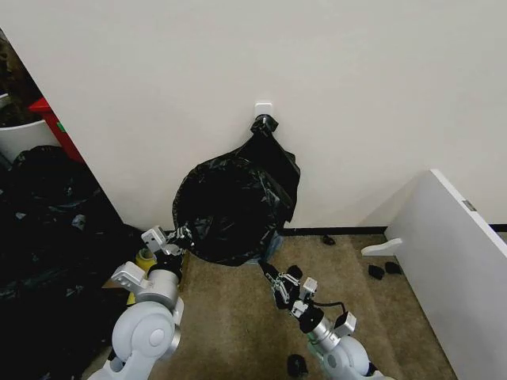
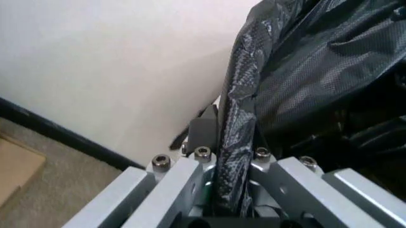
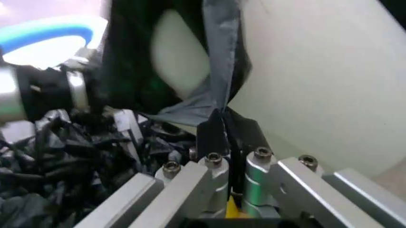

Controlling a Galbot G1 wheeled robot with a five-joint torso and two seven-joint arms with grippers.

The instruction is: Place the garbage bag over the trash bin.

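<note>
1. You face a plain white wall (image 1: 364, 71) that meets a brown carpet (image 1: 238, 317) at a dark baseboard (image 1: 333, 231).
2. A small white hook (image 1: 263, 107) is fixed to the wall, and the top knot of a black garbage bag (image 1: 234, 202) hangs from it.
3. To your right a white panel (image 1: 459, 261) leans across the corner, with a few small dark bits scattered on the carpet near its foot.
4. To your left lies a heap of black bags (image 1: 43, 237), and a red object (image 1: 55, 127) and a white curved tub (image 1: 20, 138) sit beyond it by the wall.
5. The garbage bag is spread wide against the wall, its mouth a broad dark oval stretched between your two arms, above the carpet.
6. Your left gripper (image 1: 181, 236) is at the bag's left edge. In the left wrist view its fingers (image 2: 204, 130) are closed tight on a bunched fold of the black film running up between them.
7. Your right gripper (image 1: 273, 277) is at the bag's lower right edge. In the right wrist view its fingers (image 3: 212, 135) are pinched shut on a thin strip of the film, which rises taut from the tips.
8. I cannot make out the trash bin itself; a pale rounded surface shows through the bag's opening in the right wrist view, but I cannot tell what it is.
</note>
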